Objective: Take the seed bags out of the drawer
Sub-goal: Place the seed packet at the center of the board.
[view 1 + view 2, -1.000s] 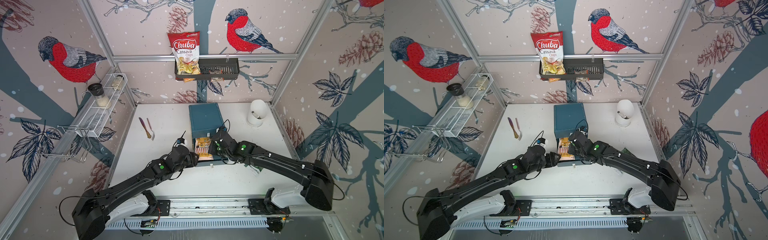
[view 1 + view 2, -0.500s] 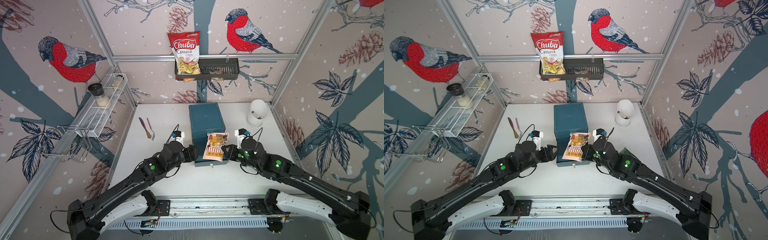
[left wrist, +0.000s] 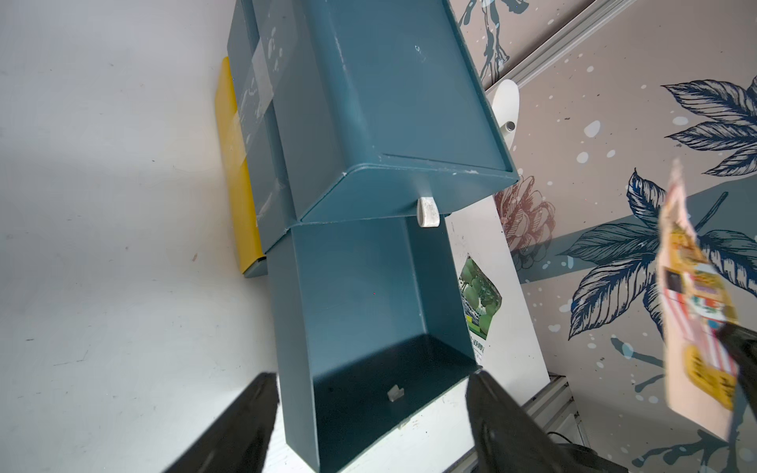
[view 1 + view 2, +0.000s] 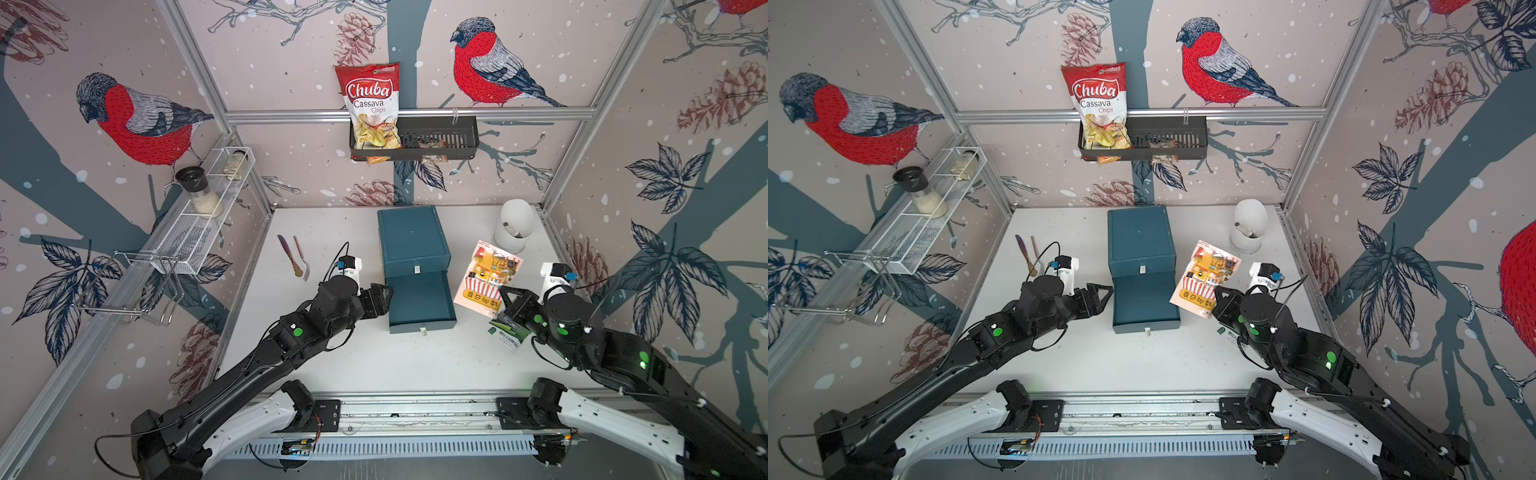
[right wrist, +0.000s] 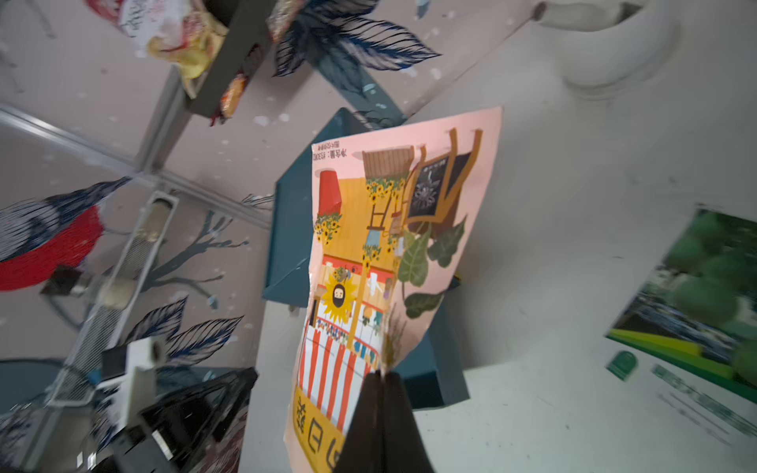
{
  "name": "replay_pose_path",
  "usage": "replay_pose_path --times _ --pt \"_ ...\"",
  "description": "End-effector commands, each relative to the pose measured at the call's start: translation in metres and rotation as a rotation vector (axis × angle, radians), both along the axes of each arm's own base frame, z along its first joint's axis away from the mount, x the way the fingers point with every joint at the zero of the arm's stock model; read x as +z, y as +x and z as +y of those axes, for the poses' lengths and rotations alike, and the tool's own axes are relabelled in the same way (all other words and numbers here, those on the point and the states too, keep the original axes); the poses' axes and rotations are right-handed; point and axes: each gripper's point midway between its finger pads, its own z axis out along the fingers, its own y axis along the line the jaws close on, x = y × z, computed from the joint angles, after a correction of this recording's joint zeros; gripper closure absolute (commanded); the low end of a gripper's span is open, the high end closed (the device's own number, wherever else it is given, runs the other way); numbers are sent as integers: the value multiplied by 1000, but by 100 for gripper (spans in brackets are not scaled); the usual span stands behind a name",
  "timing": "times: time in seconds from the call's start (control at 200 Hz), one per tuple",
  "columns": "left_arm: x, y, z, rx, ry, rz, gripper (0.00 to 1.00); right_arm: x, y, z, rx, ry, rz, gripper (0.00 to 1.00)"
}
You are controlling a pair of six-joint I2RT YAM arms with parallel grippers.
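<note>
A: Right arm?
B: Bent right of the drawer (image 4: 419, 301); the right gripper (image 4: 504, 291) pinches the striped seed bag (image 4: 486, 272) aloft, further from the drawer than a moment ago
A: Left?
B: Raised; the left gripper (image 4: 383, 296) gapes beside the drawer's left wall; the green seed bag (image 3: 480, 293) lies on the table (image 4: 415, 361)

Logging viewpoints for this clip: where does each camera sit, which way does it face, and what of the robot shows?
Top views: high above the robot's base, looking down at the table and drawer unit; left arm and right arm both show.
Left wrist: on the left arm, looking into the open drawer; its spread jaws show.
Right wrist: on the right arm, looking along its shut jaws at the striped seed packet they pinch.
Shared: both wrist views catch the green seed packet on the table.
</note>
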Motion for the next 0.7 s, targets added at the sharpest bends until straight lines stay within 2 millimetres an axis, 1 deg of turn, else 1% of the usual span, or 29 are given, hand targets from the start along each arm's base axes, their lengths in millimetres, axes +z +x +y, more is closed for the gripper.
replay_pose_path --times 0.0,0.105,0.21,0.285,0.325,0.34,0.345,0.365,0.38,0.47,0.55,0.6,0.695 --pt "6 0 0 -14 -14 -17 24 -35 -5 -59 -261 -181 109 100" --pt "4 -1 1 -12 -12 -6 25 -53 4 -66 -326 -227 148 100" --pt "1 -3 1 -15 -20 -1 26 -67 26 -69 -353 -195 165 100" --pt "-2 -4 2 -14 -22 9 26 -88 46 -73 -353 -132 183 100" --pt "-2 -5 3 -16 -23 13 27 -102 58 -74 -339 -80 210 100" --pt "-2 -5 3 -16 -23 13 27 -111 60 -73 -328 -65 233 100" --pt "-2 -6 3 -16 -22 14 27 -114 61 -76 -339 -61 239 100" --pt "-3 -6 4 -16 -22 15 27 -122 66 -76 -331 -27 254 100" --pt "-3 -7 4 -15 -22 15 27 -128 70 -79 -340 -3 264 100" --pt "-4 -9 8 -6 -27 10 27 -156 89 -87 -329 109 288 100" --pt "-3 -11 10 -7 -27 13 27 -170 103 -87 -301 129 291 100" --pt "-4 -12 11 -6 -26 15 27 -182 107 -87 -295 106 334 100" --pt "-7 -12 12 -2 -27 15 27 -198 112 -83 -276 70 377 100"
